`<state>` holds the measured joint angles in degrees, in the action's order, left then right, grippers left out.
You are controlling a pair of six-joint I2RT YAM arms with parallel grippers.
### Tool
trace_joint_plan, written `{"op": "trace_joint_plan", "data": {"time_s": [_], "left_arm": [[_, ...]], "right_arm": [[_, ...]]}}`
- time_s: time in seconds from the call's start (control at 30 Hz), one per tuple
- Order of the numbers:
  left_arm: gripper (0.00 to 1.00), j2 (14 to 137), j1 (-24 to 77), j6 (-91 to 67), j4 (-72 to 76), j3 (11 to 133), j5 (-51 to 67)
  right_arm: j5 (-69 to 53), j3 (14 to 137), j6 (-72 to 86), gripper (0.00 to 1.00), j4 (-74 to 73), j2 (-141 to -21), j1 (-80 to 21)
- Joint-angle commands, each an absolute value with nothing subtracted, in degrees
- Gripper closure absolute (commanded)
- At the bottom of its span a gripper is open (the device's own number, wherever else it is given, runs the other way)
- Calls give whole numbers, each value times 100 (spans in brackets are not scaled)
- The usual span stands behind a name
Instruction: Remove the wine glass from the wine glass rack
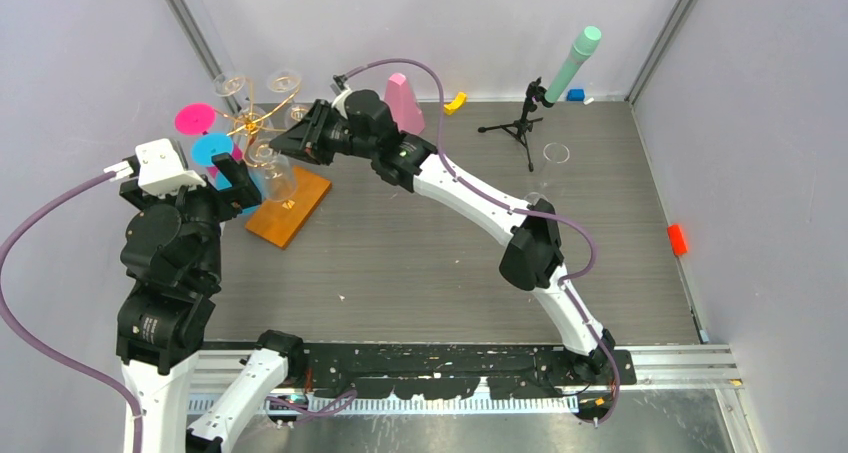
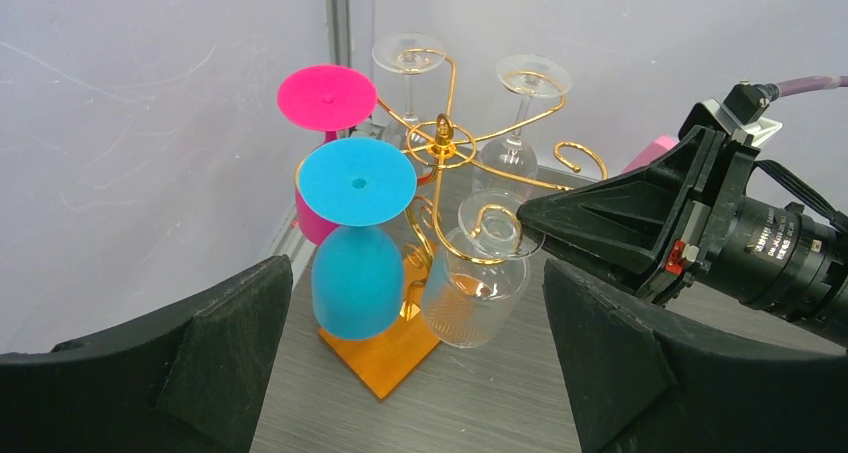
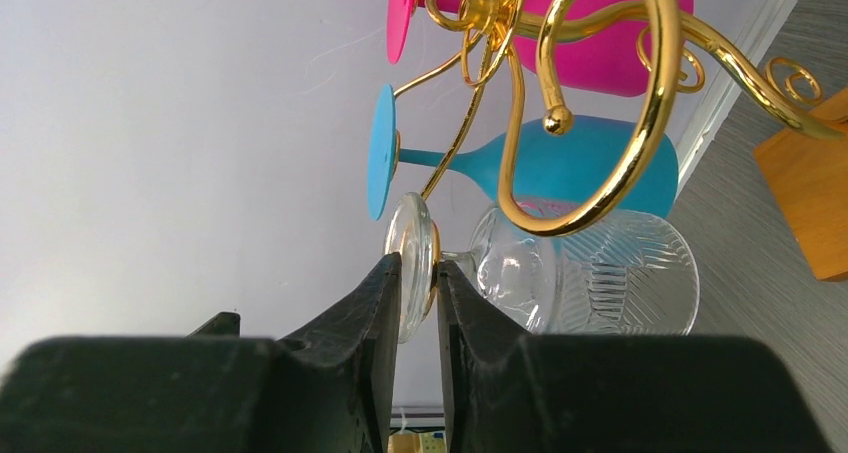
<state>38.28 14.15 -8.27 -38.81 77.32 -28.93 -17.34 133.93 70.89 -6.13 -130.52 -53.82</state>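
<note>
The wine glass rack (image 2: 441, 149) is gold wire on an orange wooden base (image 1: 290, 208) at the table's far left. Clear, blue (image 2: 356, 273) and pink (image 2: 328, 98) glasses hang upside down from its curled arms. My right gripper (image 3: 418, 273) is shut on the flat foot of the nearest clear wine glass (image 3: 620, 273), whose stem sits in a gold loop (image 3: 655, 93). In the top view the right gripper (image 1: 290, 138) reaches in from the right. My left gripper (image 2: 417, 273) stands wide open, near and left of the rack, holding nothing.
A black tripod with a mint-green tube (image 1: 525, 123) stands at the back right. A pink cone (image 1: 403, 103), a yellow piece (image 1: 456, 101) and a blue block (image 1: 575, 95) lie along the back wall. A red block (image 1: 678, 238) lies at the right edge.
</note>
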Motion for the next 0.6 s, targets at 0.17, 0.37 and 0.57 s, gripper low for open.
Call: {"op": "trace_joint_plan", "data": {"time_s": [0.17,0.37,0.57], "left_arm": [[1,3845,1389,-721,-3568,7708,-2978],[1,3824,1389,-712,-3556,7688,-2991],[1,3815,1389,-703,-3554,7675,-3005]], "right_arm": [[-1797,13659,7194,86,-464,-13025,-5379],[-1607,13654,6902,96,-676,-12888,-5379],[-1833,13492,7111,100,-285,-12733,-5379]]}}
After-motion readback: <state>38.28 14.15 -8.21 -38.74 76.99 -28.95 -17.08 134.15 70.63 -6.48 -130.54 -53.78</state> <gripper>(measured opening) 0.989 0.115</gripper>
